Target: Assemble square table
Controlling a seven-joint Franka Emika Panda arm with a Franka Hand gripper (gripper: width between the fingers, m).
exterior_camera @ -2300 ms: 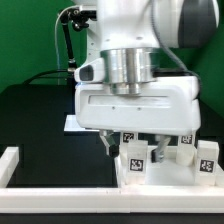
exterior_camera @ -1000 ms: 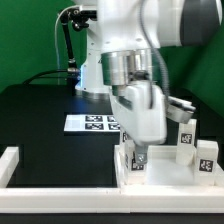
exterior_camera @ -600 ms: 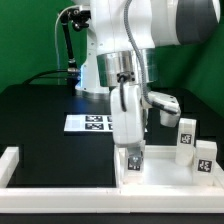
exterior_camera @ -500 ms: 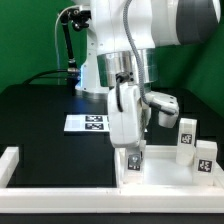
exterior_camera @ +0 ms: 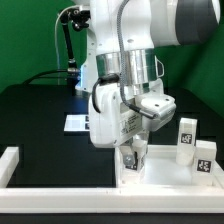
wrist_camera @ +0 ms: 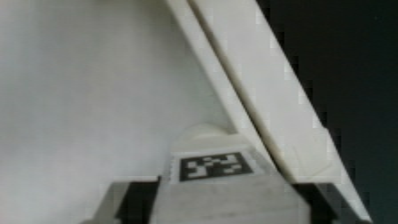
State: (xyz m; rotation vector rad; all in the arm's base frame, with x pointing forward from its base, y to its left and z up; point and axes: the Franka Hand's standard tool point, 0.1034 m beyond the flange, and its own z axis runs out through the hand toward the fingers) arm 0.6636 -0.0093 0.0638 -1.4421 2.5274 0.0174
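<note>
White plastic leg block (wrist_camera: 217, 160) (square tag on its face) sits clenched between the gripper (exterior_camera: 135, 152) fingers over the smooth, raised-rim tabletop slab (wrist_camera: 89, 90).

The Franka Panda arm (exterior_camera: 140, 25) is clad in smooth, glossy white shells with rounded, bulging joints. One upper segment is grey, on the exterior view's right. Below it sits a ribbed, silvery metal wrist ring (exterior_camera: 131, 68). A boxy white hand housing (exterior_camera: 112, 115) hangs under the ring, with a pale block-shaped camera mount (exterior_camera: 155, 108) on one side. Thin black cables (exterior_camera: 66, 40) loop beside the white base column. The gripper (wrist_camera: 215, 203) has dark fingers (wrist_camera: 128, 203).
</note>
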